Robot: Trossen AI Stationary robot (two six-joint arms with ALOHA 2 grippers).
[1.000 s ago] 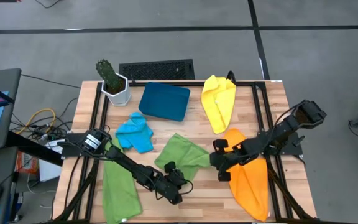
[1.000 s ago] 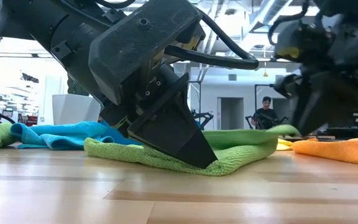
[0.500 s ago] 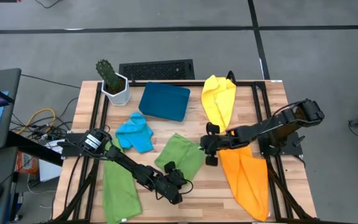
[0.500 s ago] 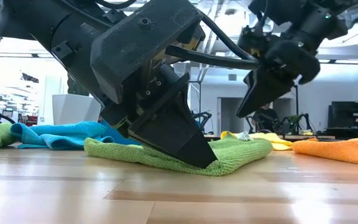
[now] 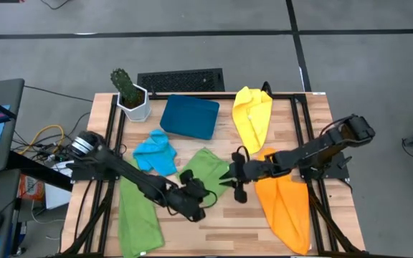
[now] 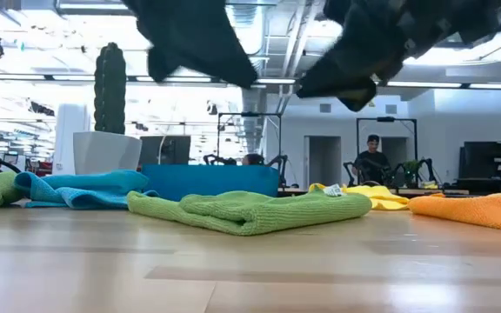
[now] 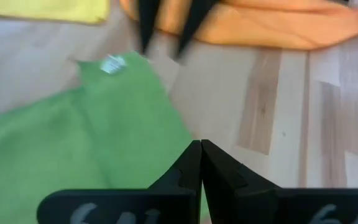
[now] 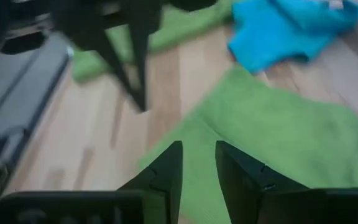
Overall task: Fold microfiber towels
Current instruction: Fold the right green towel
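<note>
While the middle green towel (image 5: pixel 208 170) lies folded on the desk (image 5: pixel 214 228) under both tools, my left tool (image 5: pixel 195 199) is clenched empty and my right tool (image 5: pixel 229 179) part-released, holding nothing (both raised). Next: go on folding the same towel.

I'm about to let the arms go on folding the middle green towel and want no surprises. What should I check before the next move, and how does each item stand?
1. Left gripper shut and empty, above the middle green towel: ok.
2. Right gripper open, holding nothing, at that towel's edge: ok.
3. Both grippers raised off the wooden table: ok.
4. Towel lies flat and neatly folded: not ok, it is bunched in the low view.
5. Orange towel and sky-blue towel apart from the green one: ok.
6. Grippers clear of each other: cannot tell, they are close.
</note>
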